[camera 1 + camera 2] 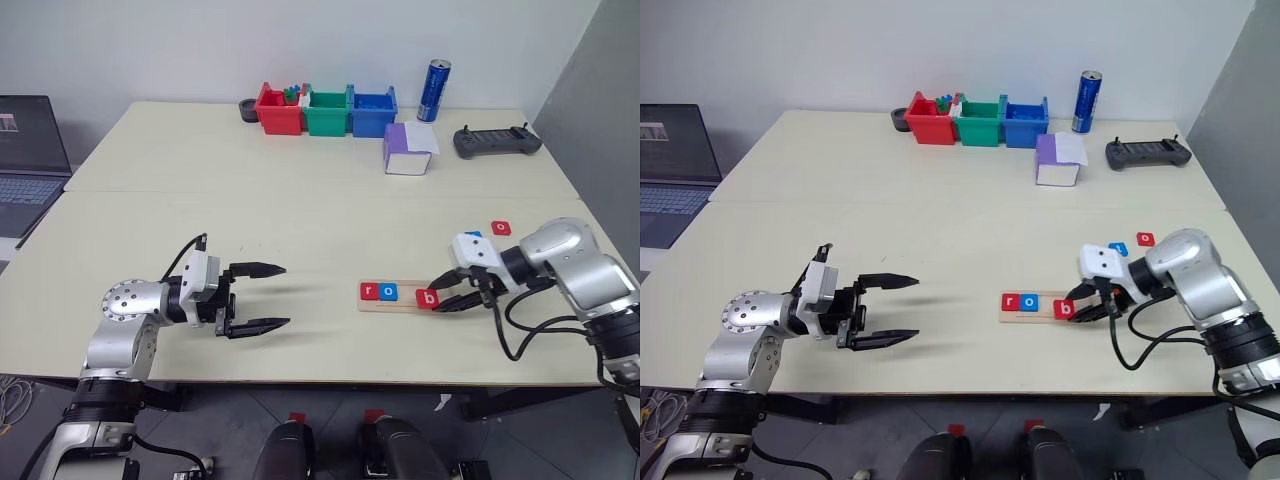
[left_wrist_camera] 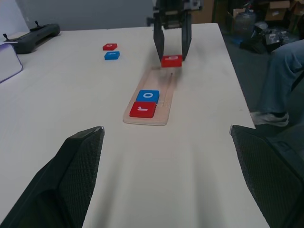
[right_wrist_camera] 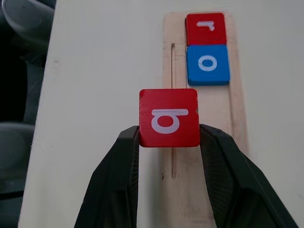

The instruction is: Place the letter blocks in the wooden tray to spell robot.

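Note:
The wooden tray [image 1: 409, 301] lies on the table at the right front. A red letter block "r" [image 1: 369, 291] sits at its left end, with a blue "o" [image 1: 389, 292] touching it. My right gripper [image 1: 441, 295] is shut on a red "b" block [image 3: 169, 117], held just over the tray with a gap to the blue "o". A loose red "o" block [image 1: 501, 228] and a blue block [image 2: 112, 55] lie on the table behind the right gripper. At the left front, my left gripper [image 1: 285, 295] hovers open with nothing in it.
Red [image 1: 279, 110], green [image 1: 326, 112] and blue [image 1: 372, 112] bins line the far edge, beside a blue can [image 1: 433, 90]. A purple and white box [image 1: 408, 150] and a black controller [image 1: 497, 141] lie at the back right. A laptop [image 1: 30, 150] stands at the far left.

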